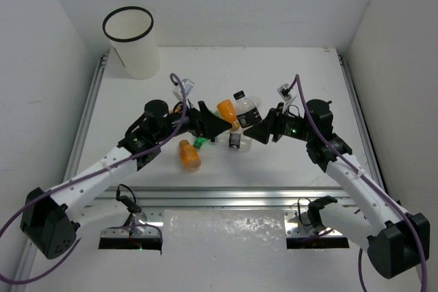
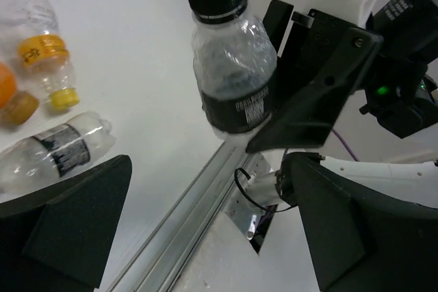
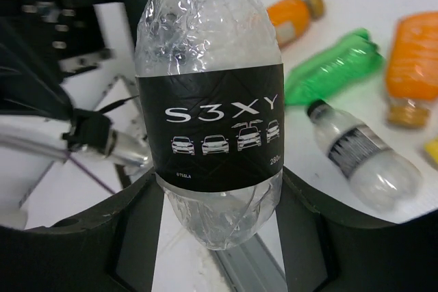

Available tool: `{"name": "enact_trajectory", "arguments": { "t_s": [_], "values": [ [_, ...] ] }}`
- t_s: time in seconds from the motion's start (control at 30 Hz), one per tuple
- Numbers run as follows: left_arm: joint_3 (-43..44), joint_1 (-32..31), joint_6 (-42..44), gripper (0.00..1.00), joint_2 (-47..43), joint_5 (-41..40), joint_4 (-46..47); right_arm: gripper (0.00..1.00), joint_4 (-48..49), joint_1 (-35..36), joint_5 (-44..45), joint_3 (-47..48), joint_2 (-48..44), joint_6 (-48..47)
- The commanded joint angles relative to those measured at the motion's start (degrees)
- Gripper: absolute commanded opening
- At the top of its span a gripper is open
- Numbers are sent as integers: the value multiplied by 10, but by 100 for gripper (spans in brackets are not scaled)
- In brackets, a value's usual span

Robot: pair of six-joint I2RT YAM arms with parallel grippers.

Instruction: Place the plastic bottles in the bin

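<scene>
White table [image 1: 308, 73] across the whole shot, and the tall white bin [image 1: 140, 59] stands upright at its far left corner, well apart from the action. Both arms reach into the middle, tips nearly meeting.

The right gripper [image 3: 220, 234] has its fingers clamped on a clear bottle [image 3: 209, 135] with a black cap and a black S3XY label, held upright. The left gripper [image 2: 212, 196] faces it with its fingers spread wide, the held bottle just beyond them.

Loose bottles lie on the table between and below the two grippers. One orange bottle [image 1: 189, 156] is nearest the arm bases. A second orange bottle [image 1: 227, 109] is farther back, a green bottle [image 1: 200, 143] sits between them, and a dark-labelled clear bottle [image 1: 237, 141] lies on its side. The smallest is a yellow-capped bottle [image 2: 44, 52], lying near the orange one.
</scene>
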Motion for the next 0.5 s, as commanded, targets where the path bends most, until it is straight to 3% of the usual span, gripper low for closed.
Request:
{"name": "enact_trajectory", "arguments": {
  "t_s": [0.0, 0.27, 0.33, 0.37, 0.4, 0.43, 0.47],
  "values": [
    [65, -39, 6, 100, 42, 9, 83, 25, 52, 23, -63, 49, -1, 8],
    [99, -51, 18, 100, 78, -17, 97, 25, 50, 78, -69, 88, 23, -4],
    [111, -51, 20, 92, 94, -11, 95, 25, 51, 94, -67, 95, 35, -6],
    [120, -51, 20, 85, 98, -8, 99, 25, 58, 98, -66, 96, 37, -6],
    [123, -51, 20, 60, 104, -8, 99, 25, 64, 99, -68, 96, 42, -2],
    [129, -51, 20, 42, 105, -15, 98, 26, 67, 99, -70, 96, 43, -1],
    [134, -51, 21, 10, 108, -21, 90, 34, 72, 99, -62, 96, 43, -2]
  ]
}}
